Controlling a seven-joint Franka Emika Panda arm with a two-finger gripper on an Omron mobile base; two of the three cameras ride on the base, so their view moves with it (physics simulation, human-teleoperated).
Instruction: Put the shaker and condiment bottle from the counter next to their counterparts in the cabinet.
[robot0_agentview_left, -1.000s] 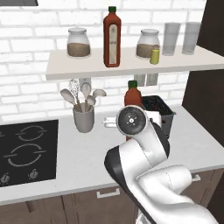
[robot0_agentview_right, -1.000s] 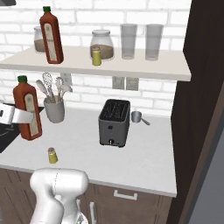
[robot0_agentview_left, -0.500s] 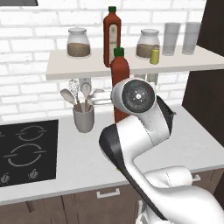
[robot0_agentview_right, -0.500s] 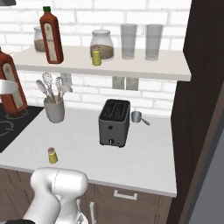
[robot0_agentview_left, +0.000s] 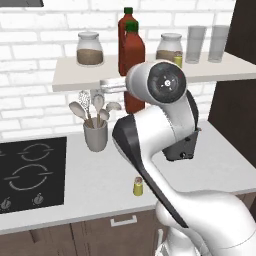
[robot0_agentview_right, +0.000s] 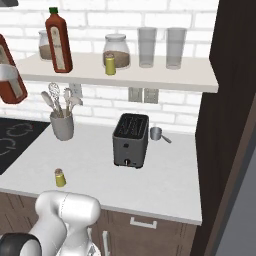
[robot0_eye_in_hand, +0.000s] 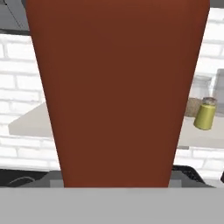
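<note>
The gripper (robot0_agentview_right: 4, 75) is clamped around the sauce bottle (robot0_agentview_left: 134, 60), holding it upright in the air in front of the shelf (robot0_agentview_left: 70, 75), level with its front edge. On the board just behind stands the labelled bottle (robot0_agentview_right: 58, 41), with bare shelf between it and the yellow shaker (robot0_agentview_right: 110, 64). The other shaker (robot0_agentview_left: 138, 186) sits near the counter (robot0_agentview_right: 165, 185) front edge, well clear of the toaster (robot0_agentview_right: 131, 140).

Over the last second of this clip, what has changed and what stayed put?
The gripper, shut on the condiment bottle, has lifted it from counter height up level with the shelf, beside the labelled bottle. The grip did not change. The small shaker on the counter, its twin on the shelf, the jars, glasses, toaster and utensil cup stayed in place.
</note>
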